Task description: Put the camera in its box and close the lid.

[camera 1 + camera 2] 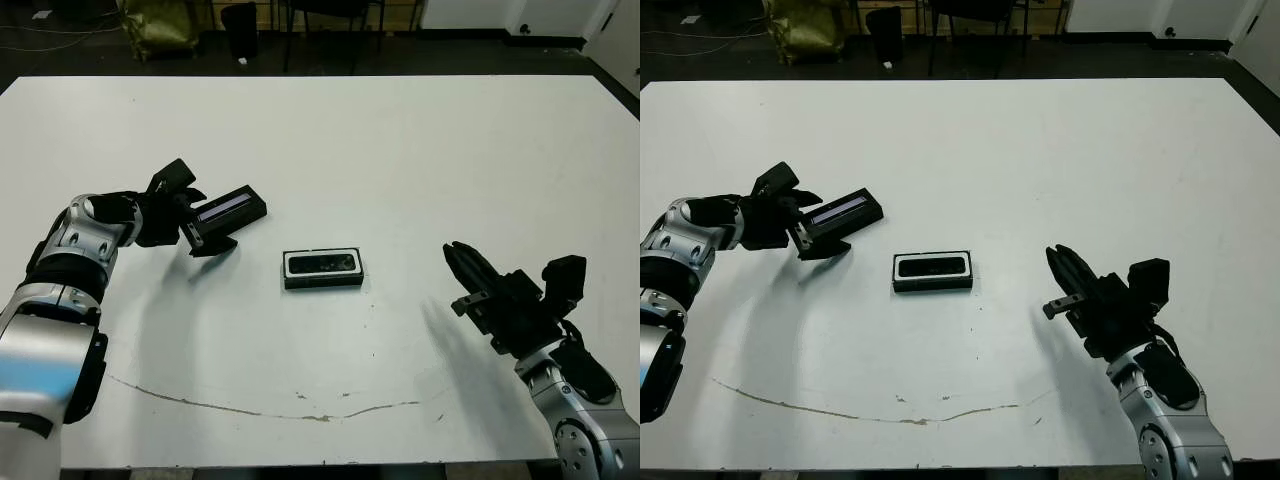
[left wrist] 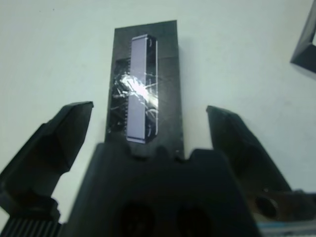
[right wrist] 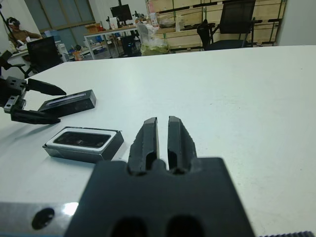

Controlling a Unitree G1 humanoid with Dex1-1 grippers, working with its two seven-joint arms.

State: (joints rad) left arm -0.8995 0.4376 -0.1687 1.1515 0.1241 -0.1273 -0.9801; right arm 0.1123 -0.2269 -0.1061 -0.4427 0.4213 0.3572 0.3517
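Idling nearest the robot, off to the right of the box: right gripper [image 1: 470, 272], fingers pressed together on nothing, clear of everything on the table [image 1: 420, 150].

Lying mid-table, open and flat: box [image 1: 323, 269], white lining showing as a rim around the camera [image 1: 323, 263], apparently seated inside already. Judging the first half of the task done, with closing left to do.

Sitting farther off to the left, on the table and well apart from the box: lid [image 1: 228, 209], pale stripe up. Straddling its near end: left gripper [image 1: 196, 217], fingers [image 2: 52, 143] spread wide to either side, not yet touching, seen plainly in the left wrist view.

Judging the step in hand as taking up the lid. Doing it well: centring the lid between the fingers before closing, pinching across the short sides rather than on the glossy stripe, gripping firmly enough to stop the flat cover tilting. Then lifting straight up, carrying it level toward the box, turning it to match the box's long axis, and lowering squarely so no corner catches on the rim. Keeping the right gripper ready to steady the light box against sliding under the push.
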